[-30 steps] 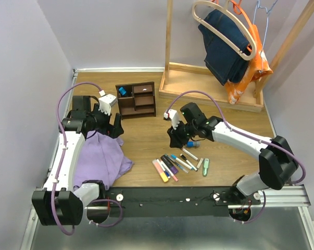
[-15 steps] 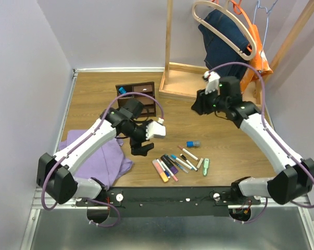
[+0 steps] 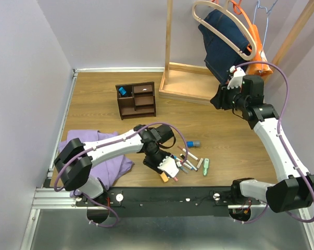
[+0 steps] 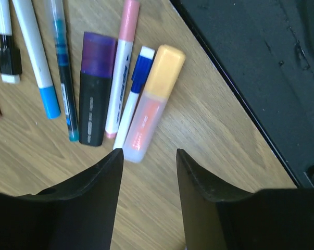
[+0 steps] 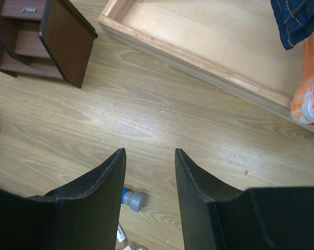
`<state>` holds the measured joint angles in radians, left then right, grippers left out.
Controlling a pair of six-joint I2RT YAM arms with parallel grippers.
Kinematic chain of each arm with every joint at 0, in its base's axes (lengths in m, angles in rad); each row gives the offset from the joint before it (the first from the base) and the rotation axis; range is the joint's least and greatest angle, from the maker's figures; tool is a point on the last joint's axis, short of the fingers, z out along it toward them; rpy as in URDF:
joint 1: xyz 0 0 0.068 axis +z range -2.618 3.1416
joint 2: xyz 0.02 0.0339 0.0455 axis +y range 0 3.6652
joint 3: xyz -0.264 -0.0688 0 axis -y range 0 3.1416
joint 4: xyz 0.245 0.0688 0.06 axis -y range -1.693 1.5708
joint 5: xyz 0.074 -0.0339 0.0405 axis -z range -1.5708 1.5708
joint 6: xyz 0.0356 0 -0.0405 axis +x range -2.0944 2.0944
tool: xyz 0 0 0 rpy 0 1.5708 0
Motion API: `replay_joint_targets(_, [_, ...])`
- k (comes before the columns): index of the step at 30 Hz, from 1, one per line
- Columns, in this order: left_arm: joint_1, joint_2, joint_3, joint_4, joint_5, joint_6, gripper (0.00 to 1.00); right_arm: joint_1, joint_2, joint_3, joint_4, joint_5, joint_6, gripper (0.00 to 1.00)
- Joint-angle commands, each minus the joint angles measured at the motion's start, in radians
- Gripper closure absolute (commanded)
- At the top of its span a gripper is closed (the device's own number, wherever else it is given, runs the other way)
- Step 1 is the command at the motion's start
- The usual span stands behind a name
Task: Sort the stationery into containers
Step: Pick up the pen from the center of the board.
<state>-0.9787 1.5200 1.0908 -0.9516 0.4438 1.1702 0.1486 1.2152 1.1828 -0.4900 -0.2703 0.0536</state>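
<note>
Pickup step: orange highlighter [image 4: 152, 101]
Left fingers [image 4: 94, 203] apart above its near end; next: lower, straddle, close; right fingers [image 5: 94, 192] apart, empty, far from it.

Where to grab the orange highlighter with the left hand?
Mid-body, from straight above, left hand spanning the orange highlighter crosswise. It lies flat at the row's edge: bare table on one long side, but the blue-capped pen lies against the other, so probably tight there.

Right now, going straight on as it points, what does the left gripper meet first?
Probably the orange highlighter, its pale end just ahead of the left gripper, or bare tabletop first; depth unclear.
</note>
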Motion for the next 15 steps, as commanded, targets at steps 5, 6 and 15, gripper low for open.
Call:
replay_joint_targets(5, [-0.089, 0.061, -0.035, 0.140, -0.028, -0.003, 0.49, -0.020, -0.039, -0.032, -0.018, -0.024, -0.034, 0.49])
replay_joint_targets(6, [-0.097, 0.068, -0.038, 0.157, -0.028, -0.010, 0.49, -0.021, -0.037, -0.040, -0.010, -0.029, -0.031, 0.49])
replay_joint_targets(15, [-0.150, 0.135, -0.046, 0.198, -0.033, -0.058, 0.58, -0.046, -0.039, -0.046, -0.013, -0.049, -0.034, 0.50])
